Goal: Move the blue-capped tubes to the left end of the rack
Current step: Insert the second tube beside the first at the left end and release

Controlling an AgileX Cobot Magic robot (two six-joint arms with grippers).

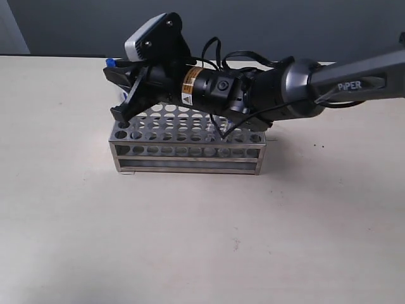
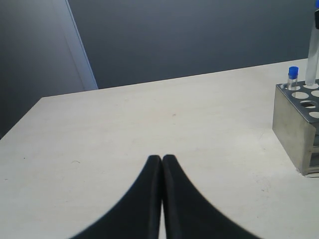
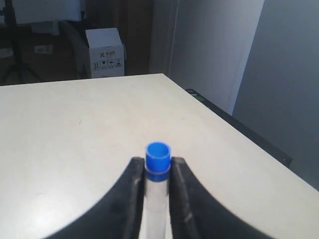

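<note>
The silver rack (image 1: 190,152) stands mid-table, its many holes mostly bare. My right gripper (image 1: 116,79) has reached across from the right and hovers over the rack's left end. In the right wrist view this gripper (image 3: 158,162) is shut on a blue-capped tube (image 3: 158,152), pinched just below the cap; the cap (image 1: 111,63) pokes out above the fingers. From the left wrist view this held tube (image 2: 312,55) stands tall over the left-end holes. A second blue-capped tube (image 2: 293,75) sits in the rack's (image 2: 291,124) corner hole. My left gripper (image 2: 162,158) is shut on nothing, over bare table.
The right arm and its cables (image 1: 253,88) lie across the back of the rack and hide those holes. A white cardboard box (image 3: 104,52) stands beyond the table's far end. The table edge (image 3: 224,117) drops off beside a grey wall.
</note>
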